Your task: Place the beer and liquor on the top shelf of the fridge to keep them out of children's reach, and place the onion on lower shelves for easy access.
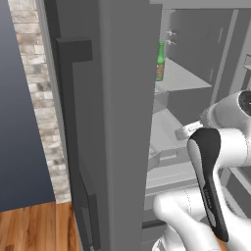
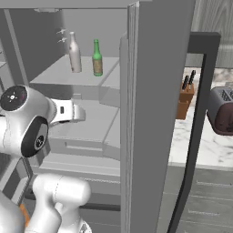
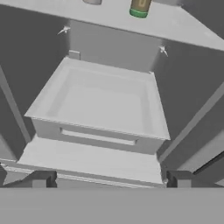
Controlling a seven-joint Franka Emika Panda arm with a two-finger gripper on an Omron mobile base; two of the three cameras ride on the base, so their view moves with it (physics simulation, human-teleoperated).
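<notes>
Beer [image 2: 97,58] and liquor [image 2: 74,53] both stand upright on the top shelf [image 2: 63,73] of the fridge [image 2: 150,113], just beside each other without touching — the slim green bottle to the right of the stouter whitish one in the right base view. That half of the task looks done. The left base view catches the green bottle past the edge of the open door.

What seems left is the onion. A small patch of orange shows low beside the robot's body in the right base view, but it is too hidden to say that it is the onion, so I cannot tell where it lies.

In the hand view the gripper [image 3: 109,179] sits inside the open fridge, facing a shallow drawer [image 3: 100,105] among the lower shelves [image 3: 92,159]. Its two dark fingertips stand wide apart at the bottom of that view with nothing between them — jaws spread and empty.

My reading is that the arm is between steps: bottles placed, onion still to fetch. The next move would call for drawing the hand back out of the fridge without knocking the shelf edge or the door, finding the onion, then setting it on one of the lower panels or in the drawer.
</notes>
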